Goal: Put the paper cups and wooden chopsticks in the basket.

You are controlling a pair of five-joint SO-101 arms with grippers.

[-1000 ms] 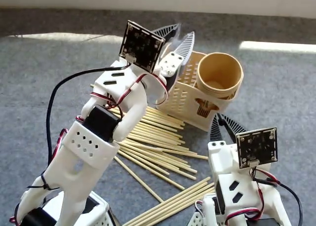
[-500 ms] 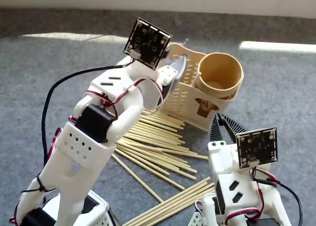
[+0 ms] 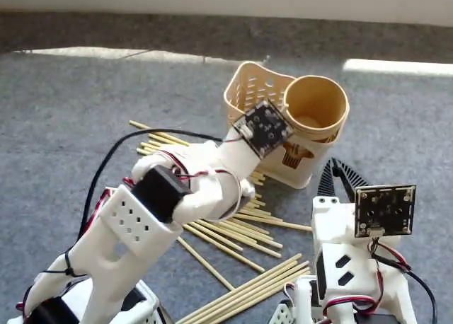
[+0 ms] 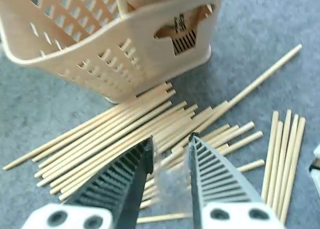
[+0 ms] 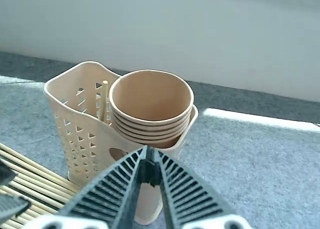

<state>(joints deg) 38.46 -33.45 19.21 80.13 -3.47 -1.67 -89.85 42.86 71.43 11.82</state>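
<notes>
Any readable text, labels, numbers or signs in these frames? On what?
No text here can be read.
Dark mark at the front opening of the basket: blurred, no letters legible.
Left arm's camera board and right arm's camera board: any markings are too small to read.

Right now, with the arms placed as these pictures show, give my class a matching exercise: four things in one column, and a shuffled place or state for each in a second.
Column one
1. paper cups
2. loose chopsticks
3. left gripper
4. right gripper

Column two
A. shut, facing the basket
B. stacked inside the basket
C. lying beside the basket
D. open, above the chopsticks

Pairs: 1-B, 2-C, 3-D, 4-A
</notes>
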